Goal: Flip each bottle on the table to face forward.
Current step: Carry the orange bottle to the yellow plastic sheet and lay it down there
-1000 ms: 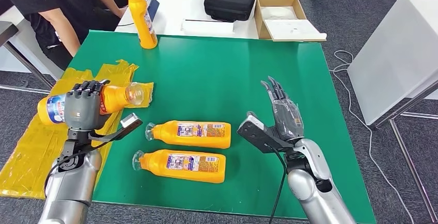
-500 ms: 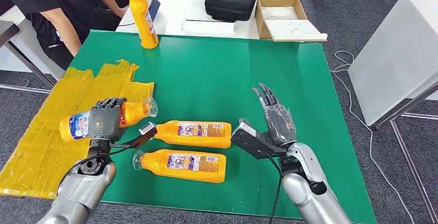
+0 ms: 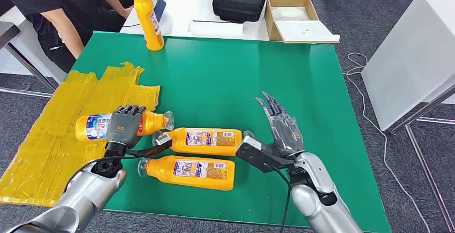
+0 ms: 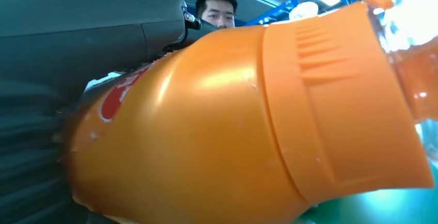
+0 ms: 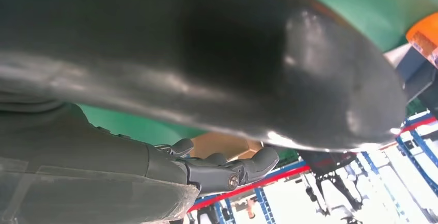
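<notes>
Head view: left hand (image 3: 124,126) has its fingers wrapped around an orange plastic bottle with a blue-white label (image 3: 96,126), held lying sideways, clear cap pointing right, over the yellow plastic sheet on the left part of the green table (image 3: 225,72). Cap sits close to the neck of the upper lying orange bottle (image 3: 206,140); lower lying orange bottle (image 3: 193,172) is just beneath. Upright orange bottle (image 3: 147,18) at far left corner. Right hand (image 3: 281,128) empty, fingers spread, palm raised. Versus 1 s ago: left hand and bottle are lower and further right; right hand shifted slightly left.
</notes>
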